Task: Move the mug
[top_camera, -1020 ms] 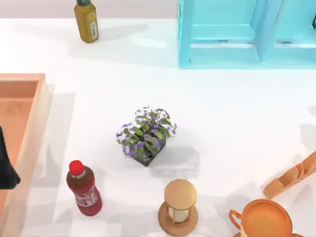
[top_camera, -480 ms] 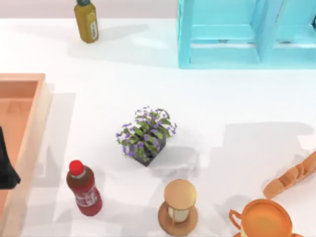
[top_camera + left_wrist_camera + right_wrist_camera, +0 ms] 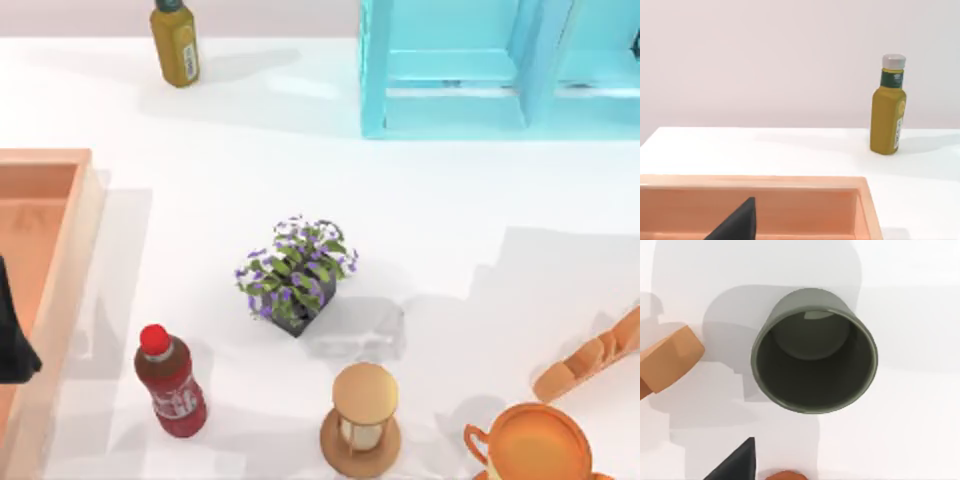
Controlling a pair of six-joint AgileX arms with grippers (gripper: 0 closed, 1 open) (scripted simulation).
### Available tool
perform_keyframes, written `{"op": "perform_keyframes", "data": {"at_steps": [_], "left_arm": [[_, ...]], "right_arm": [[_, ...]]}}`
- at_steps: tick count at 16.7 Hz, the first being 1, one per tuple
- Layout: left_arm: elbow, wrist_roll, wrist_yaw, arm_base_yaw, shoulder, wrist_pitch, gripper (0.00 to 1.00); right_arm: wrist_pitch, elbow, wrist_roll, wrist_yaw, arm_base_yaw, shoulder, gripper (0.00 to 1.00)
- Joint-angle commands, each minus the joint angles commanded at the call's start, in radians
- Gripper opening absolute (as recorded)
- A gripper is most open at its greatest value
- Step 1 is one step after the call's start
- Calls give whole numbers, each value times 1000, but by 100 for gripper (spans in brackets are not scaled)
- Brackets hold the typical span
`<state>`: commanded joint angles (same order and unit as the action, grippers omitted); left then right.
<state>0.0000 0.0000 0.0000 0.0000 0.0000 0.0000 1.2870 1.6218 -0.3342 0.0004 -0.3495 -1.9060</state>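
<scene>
The mug is a glossy orange cup with a thick rim and a small loop handle on its left. It stands at the table's front right corner, partly cut off by the top view's edge. No gripper is touching it. My left gripper is a dark shape parked at the far left over the wooden tray, and a dark part of it rises in the left wrist view. In the right wrist view, a dark part of my right gripper hangs above the table beside a grey-green cup.
A tan hourglass stands just left of the mug, and a bread loaf lies just behind it. A potted plant sits mid-table and a red bottle at front left. An oil bottle, blue cabinet and wooden tray border the table.
A broad shadow has spread leftward across the right side of the table. The mug, the hourglass, the bread and the left arm have stayed where they were.
</scene>
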Motion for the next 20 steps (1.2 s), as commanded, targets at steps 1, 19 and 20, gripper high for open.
{"op": "perform_keyframes", "data": {"at_steps": [1,19,20], "left_arm": [[0,0,0,0,0,0,100],[0,0,0,0,0,0,100],[0,0,0,0,0,0,100]], "right_arm": [[-2,-3,1,0,5,2,100],[-373,-285,4,1,3,-88,77],[-373,-285,4,1,3,-88,70]]}}
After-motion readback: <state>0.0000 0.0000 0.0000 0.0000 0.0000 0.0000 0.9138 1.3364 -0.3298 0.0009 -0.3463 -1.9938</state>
